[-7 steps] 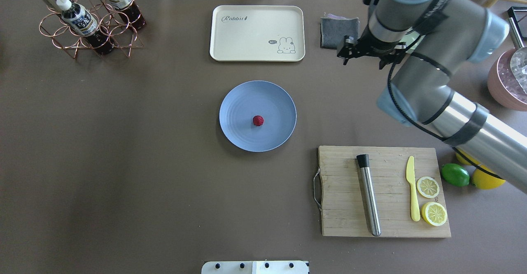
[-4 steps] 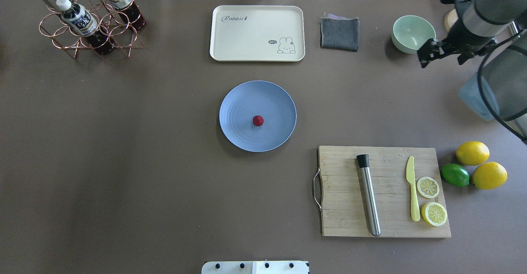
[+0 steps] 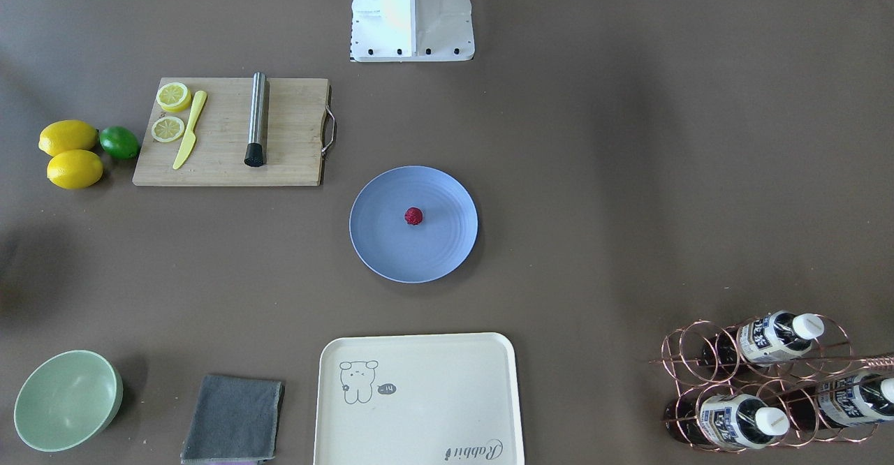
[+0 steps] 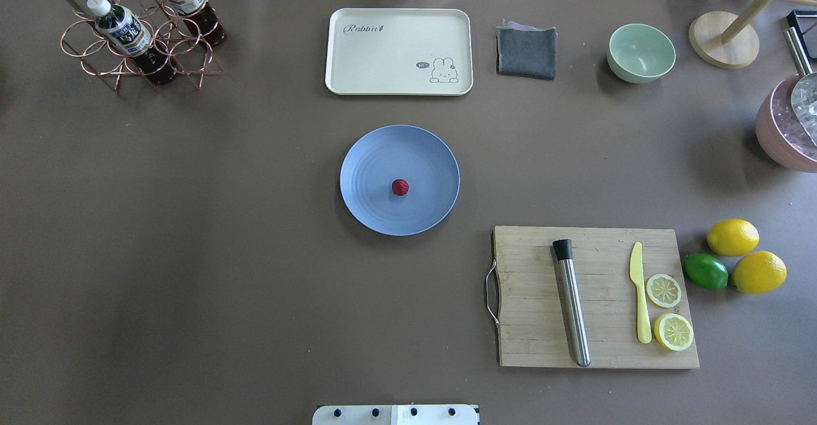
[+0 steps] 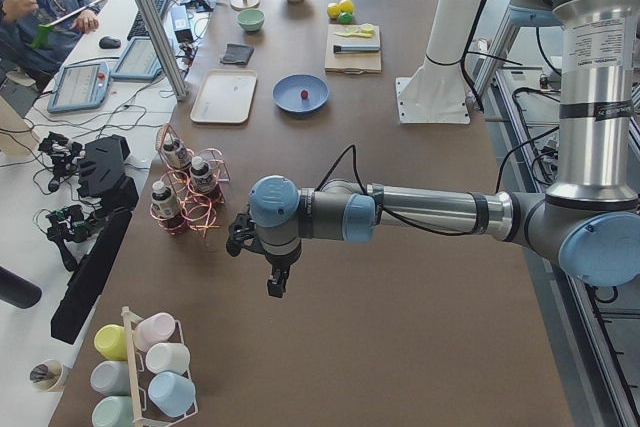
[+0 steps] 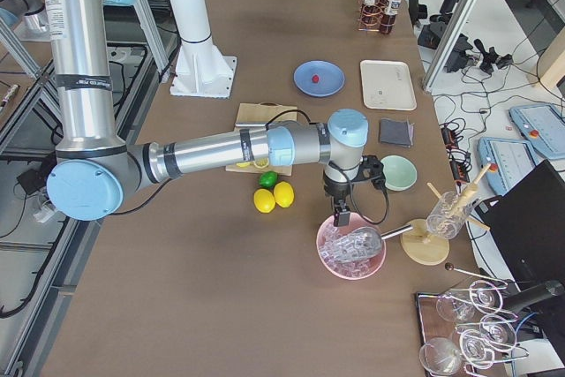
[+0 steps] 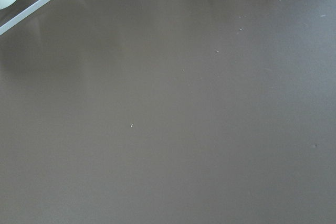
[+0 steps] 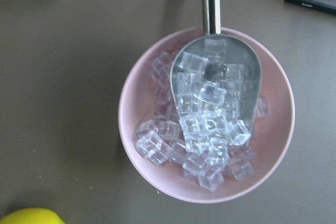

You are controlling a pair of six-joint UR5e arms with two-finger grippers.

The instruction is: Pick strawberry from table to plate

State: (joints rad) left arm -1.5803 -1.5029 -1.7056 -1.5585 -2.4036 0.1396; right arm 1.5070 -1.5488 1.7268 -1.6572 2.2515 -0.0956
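The small dark-red strawberry point(image 4: 400, 187) point(image 3: 413, 216) lies near the middle of the blue-lavender plate point(image 4: 370, 157) point(image 3: 377, 241) on the brown table point(image 4: 191, 253). Nothing touches either one. Neither gripper shows in the overhead or front views. In the exterior left view my left gripper point(image 5: 273, 287) hangs over bare table near the bottle rack, far from the plate point(image 5: 285, 99). My right gripper point(image 6: 339, 215), seen in the exterior right view, points down above a pink bowl of ice point(image 6: 351, 249). Whether either gripper is open or shut I cannot tell.
A cream tray point(image 4: 399, 52), grey cloth point(image 4: 526, 52) and mint bowl point(image 4: 641, 53) line the far side. A cutting board point(image 4: 542, 342) with muddler, knife and lemon slices sits right, two lemons and a lime point(image 4: 705, 271) beside it. A copper bottle rack point(image 4: 137, 36) is far left.
My right arm has swung away to the right and left the overhead view. The strawberry and the plate have stayed where they were.
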